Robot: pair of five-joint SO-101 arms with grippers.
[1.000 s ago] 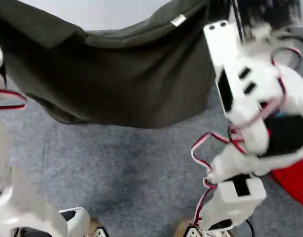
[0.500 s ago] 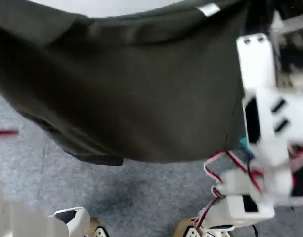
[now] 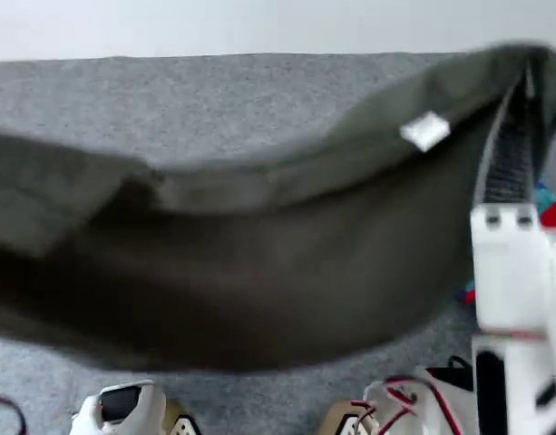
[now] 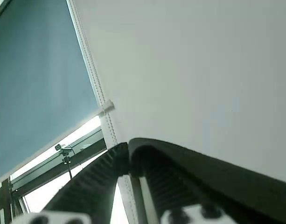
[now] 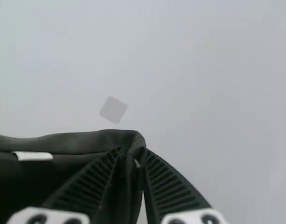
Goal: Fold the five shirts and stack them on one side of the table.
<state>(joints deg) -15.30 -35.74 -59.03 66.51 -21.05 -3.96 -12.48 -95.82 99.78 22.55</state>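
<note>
Olive shirt is hanging over the bench, stretching left-right between the left hand and right hand, both pinching it.

The shirt is blurred; the picture's left edge cuts it off.

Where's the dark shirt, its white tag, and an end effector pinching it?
dark shirt [image 3: 259,281], high view, mid cloth
white tag [image 3: 425,131], high view, its centre
right end effector [image 5: 132,156], right wrist view, between fingertips

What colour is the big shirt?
The shirt is dark olive green, clearest in the high view.
</note>
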